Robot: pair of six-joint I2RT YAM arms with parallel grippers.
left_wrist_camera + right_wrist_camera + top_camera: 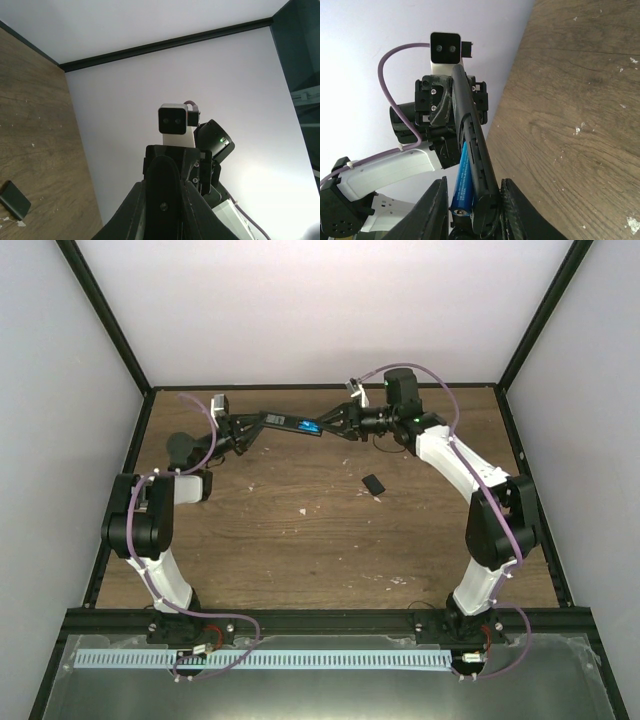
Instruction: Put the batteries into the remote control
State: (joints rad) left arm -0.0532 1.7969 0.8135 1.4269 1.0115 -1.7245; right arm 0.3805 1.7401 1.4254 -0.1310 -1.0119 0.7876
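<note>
Slim black remote control (470, 135), blue battery (464, 180) lying along it, clamped aloft by left gripper (451, 97); right gripper (473, 185) straddles it (grip unclear).

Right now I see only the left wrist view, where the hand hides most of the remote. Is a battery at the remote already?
Observer: Yes. The right wrist view shows a blue battery lying along the remote, between the fingers of the right hand.
Operator: Is the remote resting on something?
Observer: No. From the top, it hangs above the table; the left hand grips one end, and the right hand meets the other.
Operator: Is anything loose nearby?
Observer: The cover lies on the table, nearer the bases than the right hand, apart from both arms.
</note>
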